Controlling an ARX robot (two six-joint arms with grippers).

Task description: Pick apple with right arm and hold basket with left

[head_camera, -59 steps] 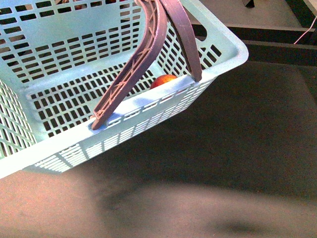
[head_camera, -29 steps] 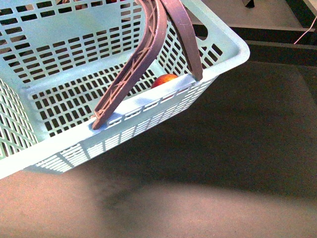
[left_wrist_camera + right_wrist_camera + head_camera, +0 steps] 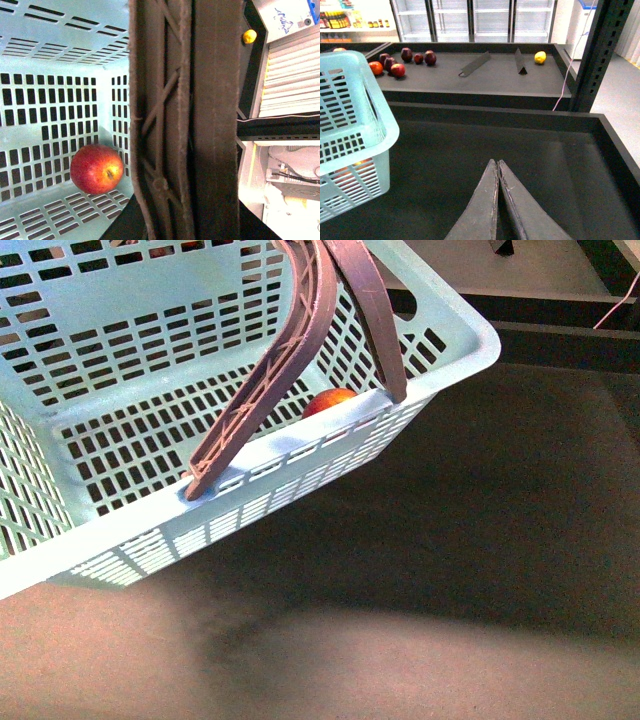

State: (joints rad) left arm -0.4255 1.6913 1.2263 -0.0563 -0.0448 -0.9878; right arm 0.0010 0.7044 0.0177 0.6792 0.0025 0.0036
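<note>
The right pincer (image 3: 497, 200) is clenched on nothing, its tapered dark fingers pressed together above the matte black tabletop (image 3: 470, 145). Whether the left pincer grips cannot be told. Well apart from the right pincer, the slotted mint plastic basket (image 3: 300, 455) has barely shifted since half a second ago. The glossy round apple (image 3: 96, 169) stays in its corner beneath the ribbed mauve handles (image 3: 185, 125).

No readable text in any view.
I see blue script printed on a white box (image 3: 289, 16) in the left wrist view, too blurred for me to make out. In the right wrist view the bottles (image 3: 333, 21) on a far shelf (image 3: 360, 31) have labels too small to read. Front view shows no writing.
</note>
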